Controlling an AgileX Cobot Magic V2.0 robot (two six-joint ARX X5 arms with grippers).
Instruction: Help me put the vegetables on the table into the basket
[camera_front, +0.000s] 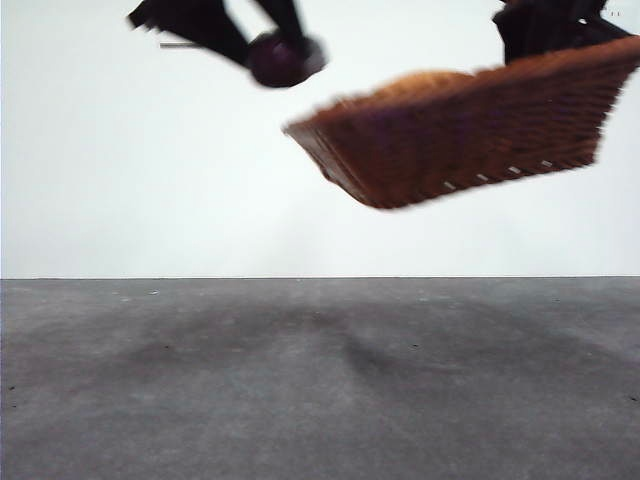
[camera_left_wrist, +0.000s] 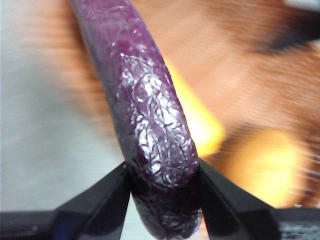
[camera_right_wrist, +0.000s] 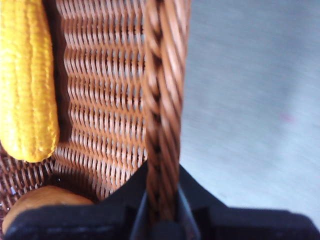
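Observation:
The brown wicker basket (camera_front: 460, 130) hangs tilted in the air, high at the right of the front view. My right gripper (camera_front: 545, 35) (camera_right_wrist: 162, 185) is shut on the basket's rim (camera_right_wrist: 162, 100). Inside lie the yellow corn (camera_right_wrist: 25, 80) and the orange-brown potato (camera_right_wrist: 45, 200), whose top shows above the rim (camera_front: 425, 85). Left of the basket, my left gripper (camera_front: 285, 45) (camera_left_wrist: 162, 172) is shut on a glossy dark purple eggplant (camera_left_wrist: 150, 125) (camera_front: 280, 62), held just outside the basket's lower end. In the left wrist view the basket (camera_left_wrist: 240, 65) is a blur behind the eggplant.
The dark grey table (camera_front: 320, 380) stretches across the lower half of the front view, with faint shadows under the raised basket. A plain white wall stands behind. The table (camera_right_wrist: 250, 100) also shows beside the basket rim.

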